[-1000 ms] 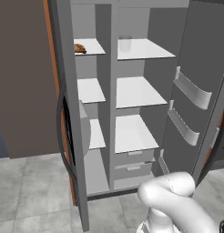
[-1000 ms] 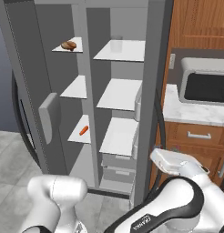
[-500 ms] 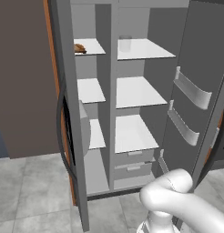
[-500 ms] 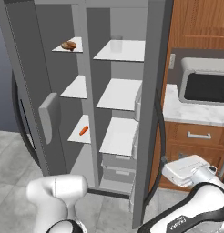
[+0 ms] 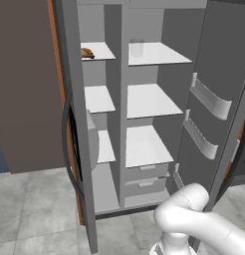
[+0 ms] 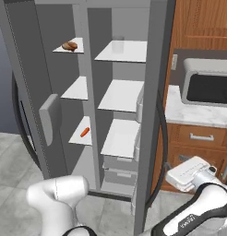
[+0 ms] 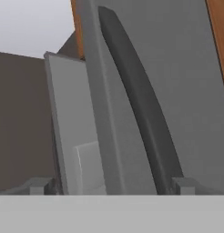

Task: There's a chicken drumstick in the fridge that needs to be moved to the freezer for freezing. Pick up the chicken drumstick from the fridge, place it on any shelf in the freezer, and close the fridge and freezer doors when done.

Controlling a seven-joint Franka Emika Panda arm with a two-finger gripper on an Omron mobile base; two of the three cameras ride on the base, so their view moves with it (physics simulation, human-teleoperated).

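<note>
Grey doors of the tall cabinet stand wide open on both sides. Left to right in the left base view: the freezer door [image 5: 74, 124] with its dark handle, the narrow freezer column, the wider fridge column, then the fridge door [image 5: 214, 99] with three pale bins on its inner face. The drumstick [image 5: 87, 53] lies on the top shelf [image 5: 97, 50] of the narrow left column, at that shelf's left edge by the door; the right base view shows it too [image 6: 69, 45]. Two shelves below, a small orange-red item [image 6: 85, 132] lies near the shelf's front edge. A clear glass [image 6: 117, 44] stands around the middle of the top shelf of the wide column. Right of the cabinet, a microwave [image 6: 210, 87] sits on a marble surface [image 6: 198, 113] above wooden drawers. The tool [image 6: 191, 171] hangs low beside the fridge door's outer edge. In the hand view, a dark handle [image 7: 141, 104] runs up a grey door; whether the fingers are spread or pressed together I cannot tell.
</note>
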